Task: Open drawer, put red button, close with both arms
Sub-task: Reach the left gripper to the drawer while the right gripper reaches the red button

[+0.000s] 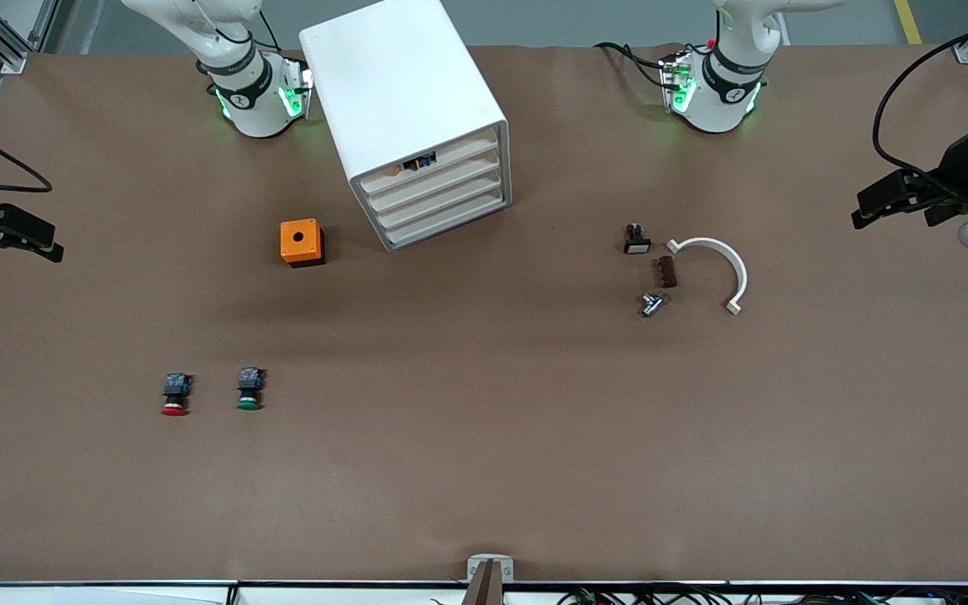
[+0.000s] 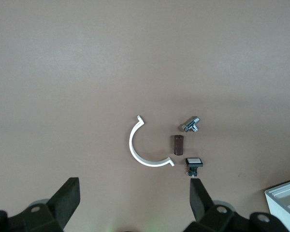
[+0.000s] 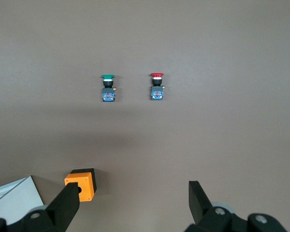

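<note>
The white cabinet (image 1: 404,92) stands at the robots' side of the table. Its drawer (image 1: 442,181), second from the top, is shut. The red button (image 1: 175,395) lies on its side toward the right arm's end, beside a green button (image 1: 249,389). It also shows in the right wrist view (image 3: 156,86). My right gripper (image 1: 13,244) hangs open and empty over the right arm's end of the table; its own view (image 3: 134,195) shows the same. My left gripper (image 1: 896,202) hangs open and empty over the left arm's end, as its own view (image 2: 134,193) also shows.
An orange box with a hole (image 1: 302,242) sits beside the cabinet. Toward the left arm's end lie a white curved clip (image 1: 715,269), a brown block (image 1: 665,271), a metal part (image 1: 653,303) and a white-capped button (image 1: 636,239). The top drawer shows orange-blue parts (image 1: 417,162).
</note>
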Tool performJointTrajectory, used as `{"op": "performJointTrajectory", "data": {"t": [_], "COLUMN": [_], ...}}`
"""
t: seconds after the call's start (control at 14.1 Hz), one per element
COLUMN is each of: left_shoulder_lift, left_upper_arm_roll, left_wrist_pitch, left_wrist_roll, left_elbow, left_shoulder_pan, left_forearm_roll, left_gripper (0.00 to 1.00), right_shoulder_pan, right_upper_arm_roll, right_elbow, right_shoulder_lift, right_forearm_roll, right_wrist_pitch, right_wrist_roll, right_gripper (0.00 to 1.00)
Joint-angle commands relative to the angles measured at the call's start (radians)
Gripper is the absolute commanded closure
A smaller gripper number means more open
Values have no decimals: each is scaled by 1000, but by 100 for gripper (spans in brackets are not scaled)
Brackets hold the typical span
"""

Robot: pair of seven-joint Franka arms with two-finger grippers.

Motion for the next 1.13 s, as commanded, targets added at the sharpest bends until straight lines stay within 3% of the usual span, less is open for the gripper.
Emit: {"op": "performJointTrajectory", "data": {"t": [0.0, 0.64, 1.06], "left_shoulder_lift": [5, 23, 200], "left_upper_arm_roll": [-3, 1, -28], "left_wrist_pitch": [-25, -26, -19], "left_wrist_roll": [-1, -1, -81], "left_elbow": [20, 18, 21], "left_shoulder_pan": [2, 50, 10], "left_forearm_roll": [17, 8, 16], "left_gripper": [0, 0, 0], "right_shoulder_pan": [-1, -4, -16], "right_upper_arm_roll": [4, 3, 1], "right_elbow": [-9, -4, -4], "right_shoulder_lift": [-18, -17, 95], "right_forearm_roll": [-16, -13, -12], "right_wrist_pitch": [2, -2, 82], "right_wrist_roll": [-9, -10, -12], "right_gripper": [0, 0, 0]}}
